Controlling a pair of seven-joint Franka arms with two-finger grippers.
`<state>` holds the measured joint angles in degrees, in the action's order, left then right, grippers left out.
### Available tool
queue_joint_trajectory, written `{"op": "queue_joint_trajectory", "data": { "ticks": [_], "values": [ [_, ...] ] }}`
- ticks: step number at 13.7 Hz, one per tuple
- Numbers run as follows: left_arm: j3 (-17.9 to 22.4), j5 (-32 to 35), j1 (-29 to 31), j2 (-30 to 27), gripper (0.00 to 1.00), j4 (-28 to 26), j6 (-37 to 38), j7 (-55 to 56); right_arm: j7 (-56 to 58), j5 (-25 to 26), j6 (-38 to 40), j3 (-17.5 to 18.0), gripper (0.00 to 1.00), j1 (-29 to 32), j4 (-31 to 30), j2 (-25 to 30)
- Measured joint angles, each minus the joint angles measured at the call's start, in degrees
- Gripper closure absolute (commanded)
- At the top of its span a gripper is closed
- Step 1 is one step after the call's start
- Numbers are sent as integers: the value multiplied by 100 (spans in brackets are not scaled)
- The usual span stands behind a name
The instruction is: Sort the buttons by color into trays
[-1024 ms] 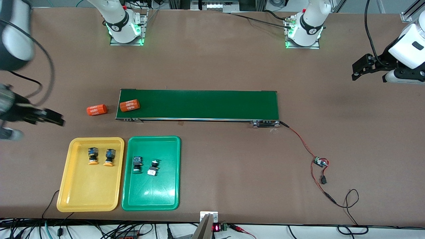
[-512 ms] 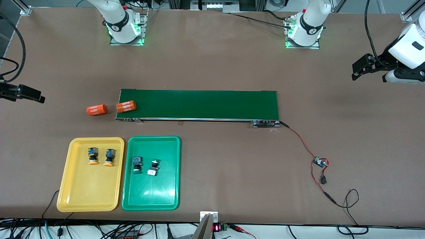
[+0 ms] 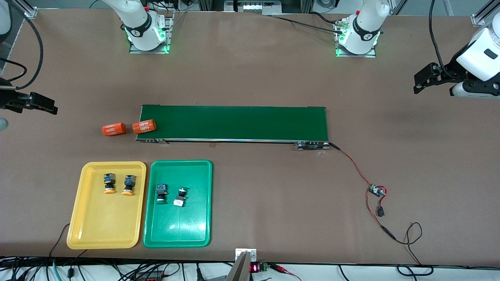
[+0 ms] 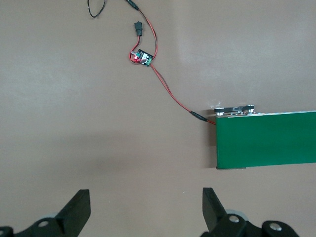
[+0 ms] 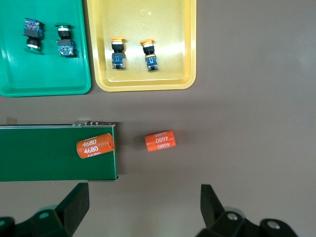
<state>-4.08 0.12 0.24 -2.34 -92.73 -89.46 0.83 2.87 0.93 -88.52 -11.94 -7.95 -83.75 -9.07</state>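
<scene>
Two spread-jawed grippers, left gripper [image 4: 143, 212] and right gripper [image 5: 143, 210], over brown tabletop [image 3: 250, 70].

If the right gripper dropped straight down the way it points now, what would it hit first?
Probably bare table. The open right gripper points at brown surface beside the conveyor belt's end; the orange cylinders lie off to the side, though depth is uncertain.

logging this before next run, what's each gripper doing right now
left gripper: open, holding nothing, over bare table near the conveyor belt.
right gripper: open, holding nothing, over bare table near the orange cylinders.
</scene>
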Motion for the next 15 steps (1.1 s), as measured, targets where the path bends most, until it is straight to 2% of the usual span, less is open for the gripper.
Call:
{"op": "queue_joint_trajectory", "data": {
  "ticks": [4, 15],
  "values": [
    [0, 0, 1, 0, 0, 0, 15, 0, -19, 7, -217, -4, 0, -22, -400, 318],
    [1, 0, 3, 0, 0, 0, 19, 0, -23, 6, -99, -17, 0, -118, -475, 542]
  ]
}}
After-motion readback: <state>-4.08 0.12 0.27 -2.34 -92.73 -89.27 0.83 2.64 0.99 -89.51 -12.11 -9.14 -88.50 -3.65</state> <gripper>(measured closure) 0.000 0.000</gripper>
